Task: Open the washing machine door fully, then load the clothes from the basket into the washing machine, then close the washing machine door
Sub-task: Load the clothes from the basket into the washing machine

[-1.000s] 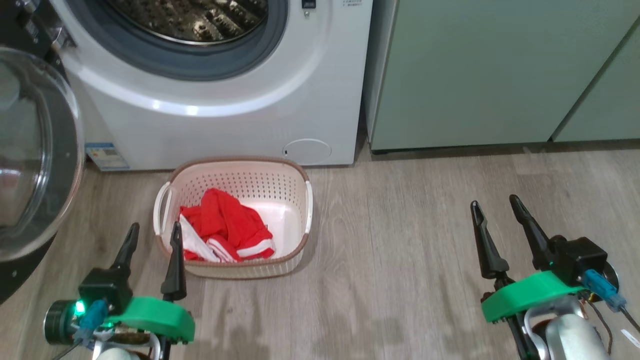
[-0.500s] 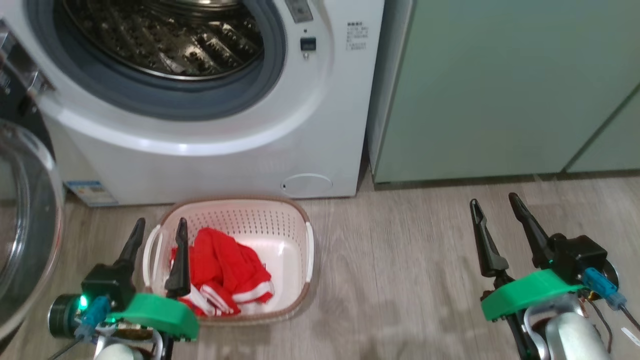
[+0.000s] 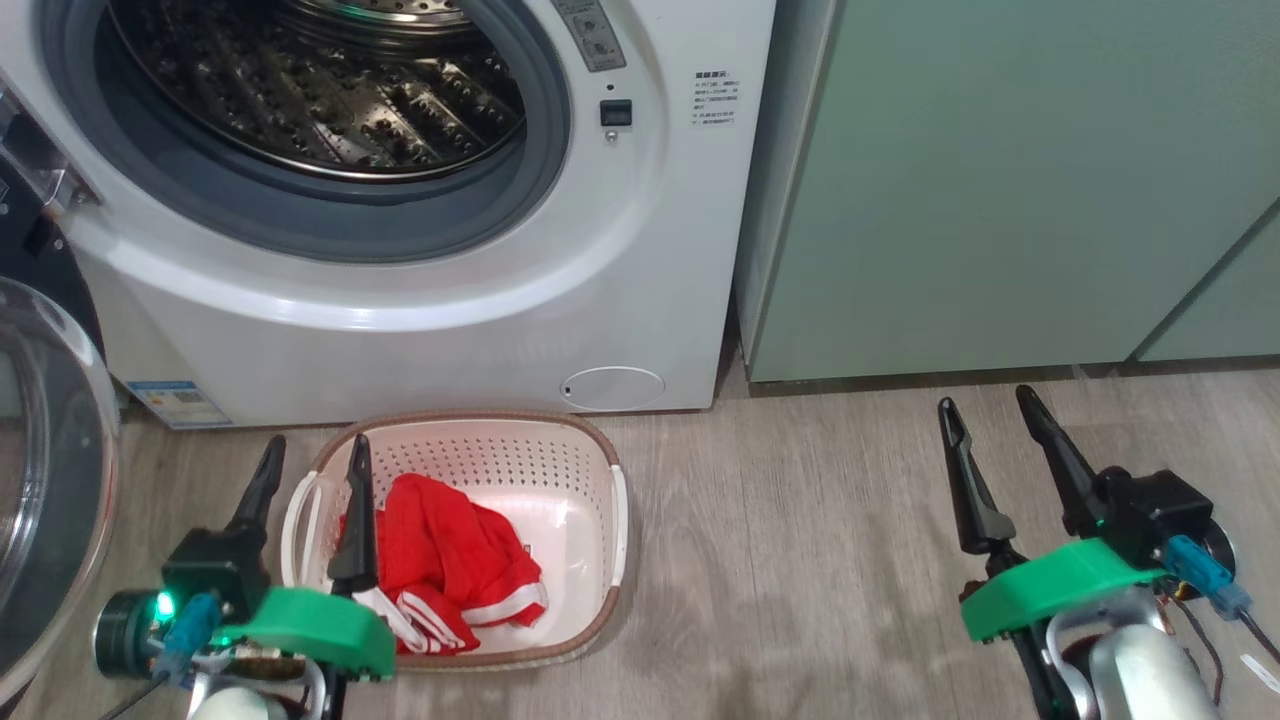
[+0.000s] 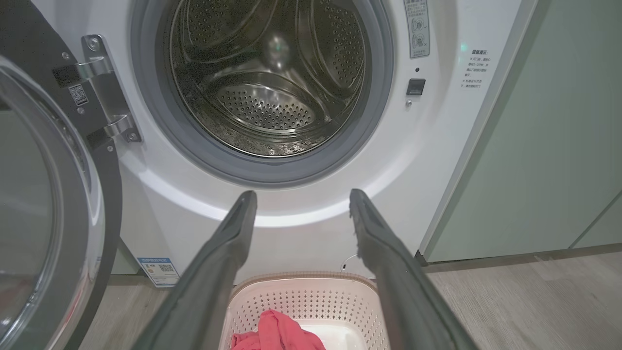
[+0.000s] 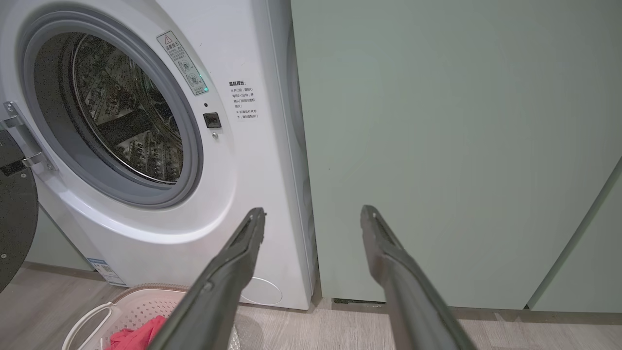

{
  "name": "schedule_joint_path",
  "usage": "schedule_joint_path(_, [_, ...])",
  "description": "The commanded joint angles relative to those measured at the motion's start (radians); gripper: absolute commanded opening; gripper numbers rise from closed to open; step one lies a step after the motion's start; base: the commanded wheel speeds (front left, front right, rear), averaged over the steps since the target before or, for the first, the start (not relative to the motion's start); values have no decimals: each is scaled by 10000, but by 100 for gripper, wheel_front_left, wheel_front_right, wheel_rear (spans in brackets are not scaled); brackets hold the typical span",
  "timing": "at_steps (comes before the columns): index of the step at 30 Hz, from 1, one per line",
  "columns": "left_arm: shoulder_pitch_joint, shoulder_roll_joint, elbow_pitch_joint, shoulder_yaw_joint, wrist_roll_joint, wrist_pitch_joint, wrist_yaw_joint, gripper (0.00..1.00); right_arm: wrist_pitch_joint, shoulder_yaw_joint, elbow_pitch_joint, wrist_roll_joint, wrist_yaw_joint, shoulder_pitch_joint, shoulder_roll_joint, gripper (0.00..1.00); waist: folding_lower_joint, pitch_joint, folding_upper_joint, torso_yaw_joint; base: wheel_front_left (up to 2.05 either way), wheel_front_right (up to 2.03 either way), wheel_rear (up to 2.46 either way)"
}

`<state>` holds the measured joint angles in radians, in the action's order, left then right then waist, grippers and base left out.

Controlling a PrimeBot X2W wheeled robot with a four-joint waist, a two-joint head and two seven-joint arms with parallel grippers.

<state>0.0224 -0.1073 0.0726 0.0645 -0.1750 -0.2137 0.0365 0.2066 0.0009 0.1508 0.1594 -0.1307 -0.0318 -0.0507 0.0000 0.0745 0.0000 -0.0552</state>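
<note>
One white washing machine point(image 3: 400, 340), black-ringed glass door point(image 3: 50, 480) open at 9 o'clock. One cream perforated basket point(image 3: 520, 470) holding one red striped garment point(image 3: 450, 560). Left gripper point(image 3: 316, 442), right gripper point(image 3: 985, 400): fingers parted, empty.

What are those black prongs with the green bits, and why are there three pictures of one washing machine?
This is a robot with two arms. The black prongs are the fingers of its grippers, its hands. One picture comes from a camera on its head, looking down: the left gripper is at the lower left, the right gripper at the lower right. The other two come from cameras on each wrist, looking along that arm's fingers. Ahead stands the washing machine, its door swung open to the left, its drum empty. On the floor before it sits a basket with a red garment inside. Green cabinets stand to the right. Both grippers are open and hold nothing.
</note>
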Motion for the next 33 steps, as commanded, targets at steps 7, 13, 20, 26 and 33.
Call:
schedule_joint_path(7, [-418,-234,-301,-266,34,-91,147,100,18,241,-296,-14,0,-316,5,100,0,-1,0,28,0,0,0])
schedule_joint_path(13, [-427,-276,-322,-243,16,-97,177,100,25,244,-296,-8,0,-332,5,100,0,47,0,44,0,0,0])
schedule_joint_path(20, [-561,-346,-356,-168,-107,46,92,100,27,220,-367,-5,0,-414,5,100,0,297,0,58,0,0,0])
schedule_joint_path(26, [-1541,-517,65,105,-175,704,-220,100,47,297,-601,0,0,-712,5,100,0,1148,0,-1,0,0,0])
schedule_joint_path(33, [-3599,-600,2124,418,-240,1395,-599,100,139,496,-795,15,0,-1371,5,100,0,2690,0,-255,0,0,0])
